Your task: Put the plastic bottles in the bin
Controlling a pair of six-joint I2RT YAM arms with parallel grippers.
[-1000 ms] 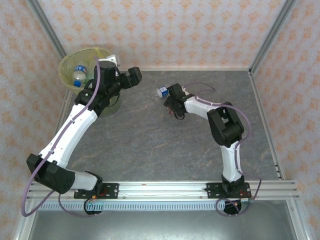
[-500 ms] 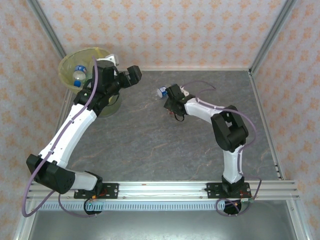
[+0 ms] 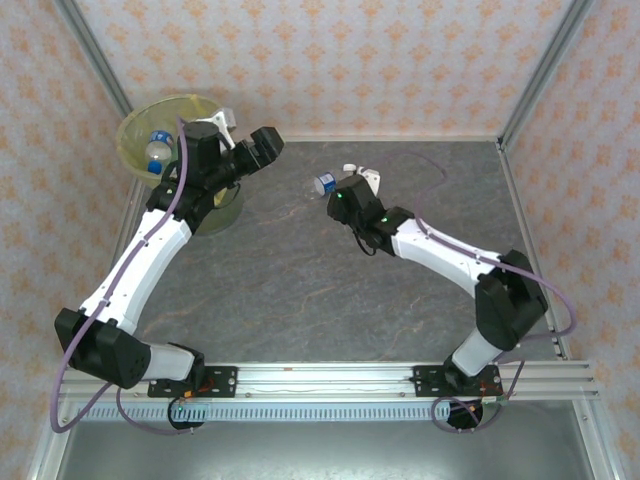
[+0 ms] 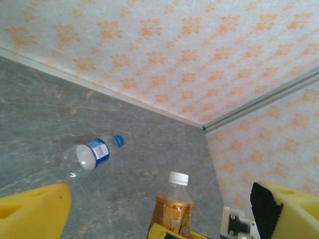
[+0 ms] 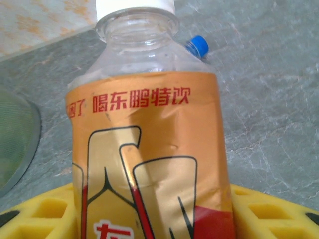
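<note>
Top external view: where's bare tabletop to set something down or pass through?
Free: grey stone-pattern table between white left arm and white right arm, down to the rail; also far right corner. Crowded: round yellow-lined bin by left end effector; clear blue-capped bottle beside right end effector holding orange-labelled bottle.

The arms are white with black joints, purple cables, yellow claw pads.

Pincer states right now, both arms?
Left pincer: open, empty.
Right pincer: closed on the clear plastic bottle with orange label and white cap.
</note>
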